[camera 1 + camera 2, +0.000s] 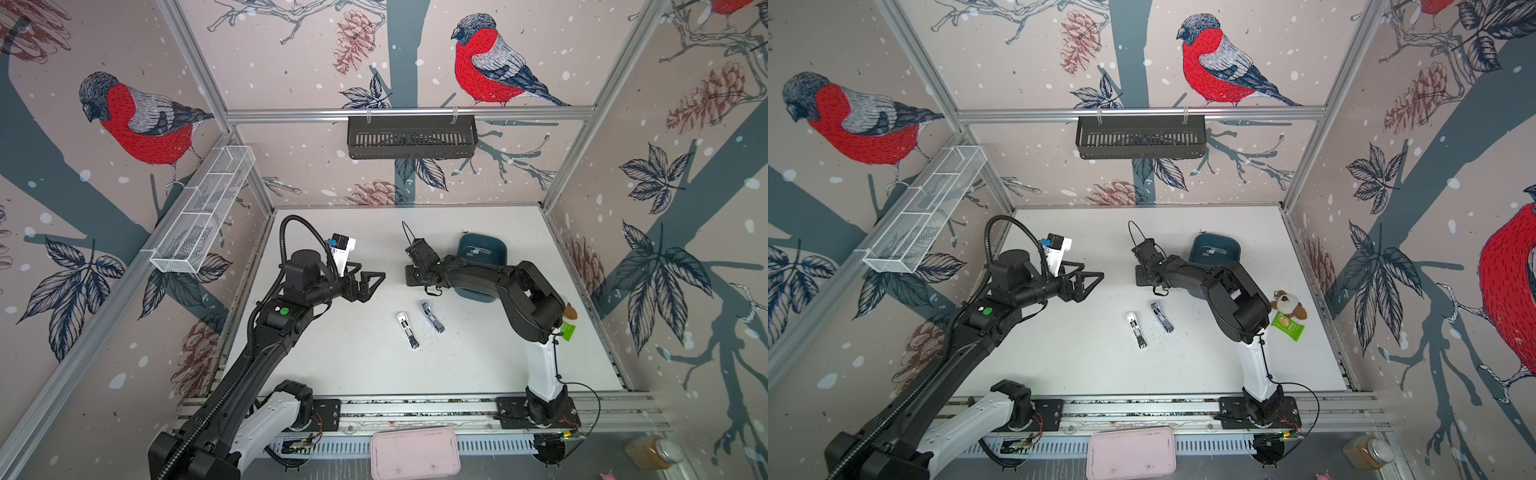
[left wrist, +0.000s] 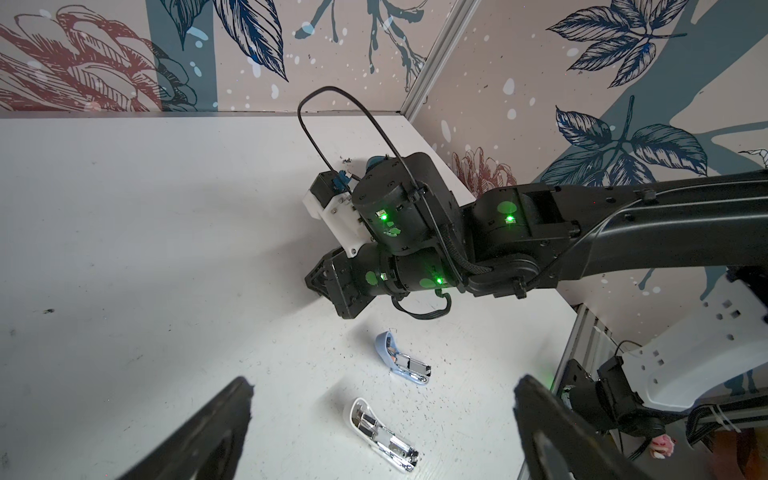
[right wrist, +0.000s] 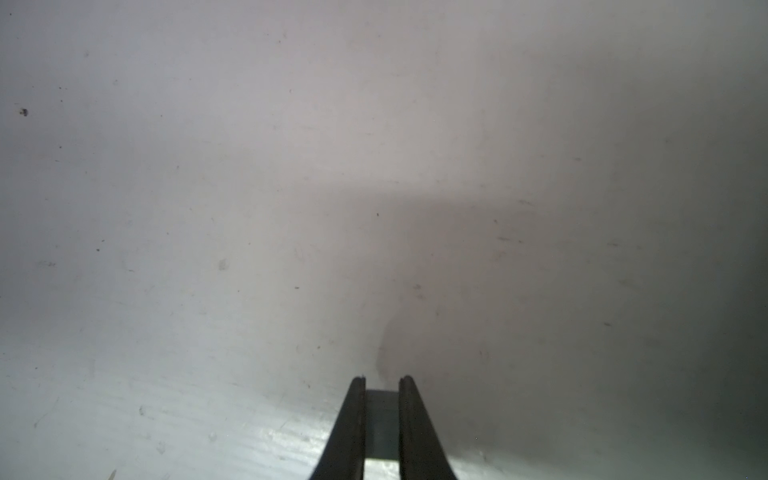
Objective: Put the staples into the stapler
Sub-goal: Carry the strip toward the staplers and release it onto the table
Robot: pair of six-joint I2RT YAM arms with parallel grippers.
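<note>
**While the right gripper (image 3: 382, 380) nips a short silvery-grey metal strip of staples (image 3: 381, 424), the left gripper (image 2: 384, 380) gapes**

From above I see the right gripper pointing down near the middle of the white worktop (image 1: 332, 365), jaws narrow around that strip. More loose staples (image 1: 478, 252) lie in the dark-blue plastic tray (image 1: 497, 245) at two o'clock. Two opened staplers lie apart at six o'clock: a white plastic stapler (image 1: 407, 330) and a pale-blue plastic stapler (image 1: 432, 316). At nine o'clock my left gripper hangs spread wide, empty.
</note>
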